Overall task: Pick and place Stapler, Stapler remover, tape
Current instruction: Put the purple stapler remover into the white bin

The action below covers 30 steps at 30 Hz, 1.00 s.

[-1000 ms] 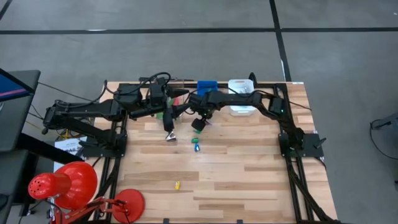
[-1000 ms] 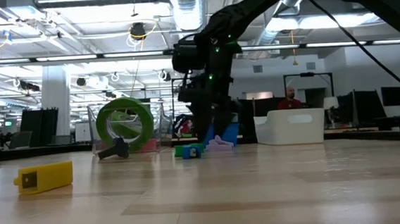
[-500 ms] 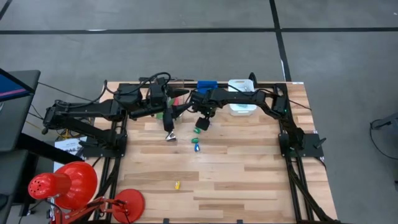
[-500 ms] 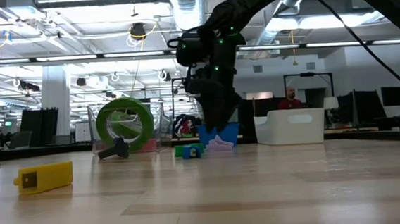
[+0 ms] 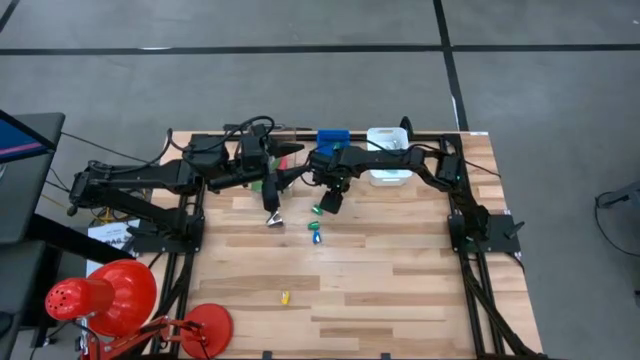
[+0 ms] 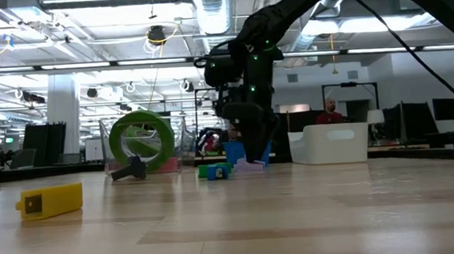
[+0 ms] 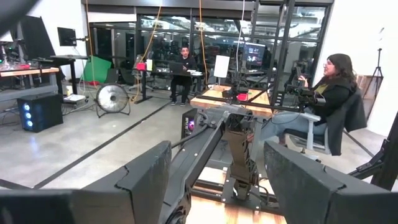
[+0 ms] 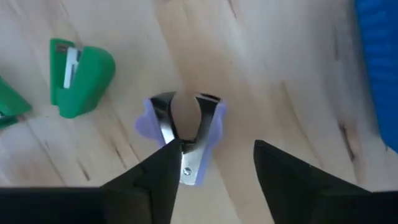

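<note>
The purple staple remover (image 8: 181, 127) lies flat on the wood with its metal jaws showing, and it also shows in the low view (image 6: 248, 165). My right gripper (image 8: 214, 149) hangs open just above it (image 5: 328, 202), pointing down; one fingertip (image 8: 163, 163) stands over the remover's hinge end. A small green stapler (image 8: 79, 76) lies beside it. A green tape roll (image 6: 141, 141) stands upright on its edge near the left arm (image 5: 265, 184). My left gripper (image 7: 217, 149) is open and level by the far edge (image 5: 288, 176), holding nothing. My right gripper points down at the staple remover from above with its fingers apart. One fingertip (image 8: 163, 163) overlaps the remover's hinge end (image 8: 189, 173) in the wrist view. Whether it touches, I cannot tell. The remover lies flat on the table.
A blue bin (image 5: 333, 138) and a white bin (image 5: 388, 158) stand at the far edge behind the right gripper. Small blue-green items (image 5: 316, 232) lie near the table's middle, a silver item (image 5: 274, 217) left of them, a yellow item (image 5: 284, 296) nearer. People sit beyond the table.
My right gripper has moved a little toward the table's right, tipping as it went. My left arm and the things on the table have kept still.
</note>
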### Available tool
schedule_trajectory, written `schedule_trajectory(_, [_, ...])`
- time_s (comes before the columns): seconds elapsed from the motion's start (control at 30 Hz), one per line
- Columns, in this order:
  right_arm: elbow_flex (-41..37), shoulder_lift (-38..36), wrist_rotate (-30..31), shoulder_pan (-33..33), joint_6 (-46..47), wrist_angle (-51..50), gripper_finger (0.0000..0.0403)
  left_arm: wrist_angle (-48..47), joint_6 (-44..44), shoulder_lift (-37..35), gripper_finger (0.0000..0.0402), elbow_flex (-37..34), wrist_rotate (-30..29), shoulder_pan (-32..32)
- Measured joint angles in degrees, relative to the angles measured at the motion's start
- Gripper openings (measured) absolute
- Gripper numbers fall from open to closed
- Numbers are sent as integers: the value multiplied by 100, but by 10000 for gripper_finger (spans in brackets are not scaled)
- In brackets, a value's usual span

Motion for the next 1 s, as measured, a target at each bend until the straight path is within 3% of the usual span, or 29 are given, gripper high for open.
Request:
schedule_trajectory(0.6, [0,0,-2,4,0,15,83,0,1,0,245,1,0,0])
schedule_trajectory(1.0, [3,-21,-20,9,1,-25,50,0,1,1,245,1,-1,0])
